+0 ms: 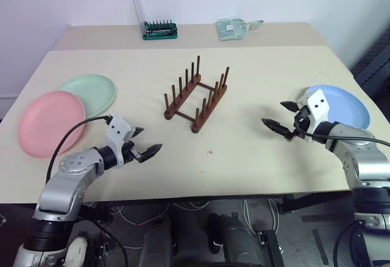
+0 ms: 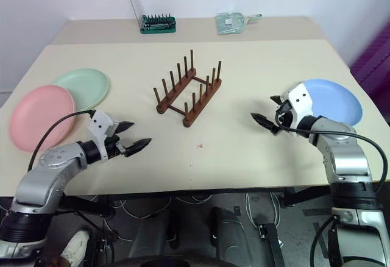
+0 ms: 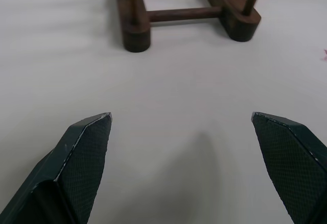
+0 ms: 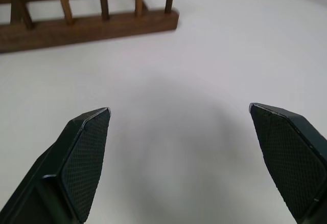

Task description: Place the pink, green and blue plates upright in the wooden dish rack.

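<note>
wooden rack (image 1: pixel 196 96), matte plates (image 1: pixel 50 122)

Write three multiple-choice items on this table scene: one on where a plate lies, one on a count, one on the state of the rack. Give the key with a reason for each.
1. Where does the blue plate lie?
A. In the rack
B. Flat on the table by the right gripper
C. Under the pink plate

2. How many plates are on the table?
A. Two
B. Three
C. Four

3. What is the state of the wooden rack?
A. Empty
B. Holds one plate
C. Tipped on its side

Key:
1. B, the blue plate lies flat on the robot's right, behind that gripper.
2. B, the pink plate, the green plate and the blue one.
3. A, its pegs stand upright with nothing between them.
</note>
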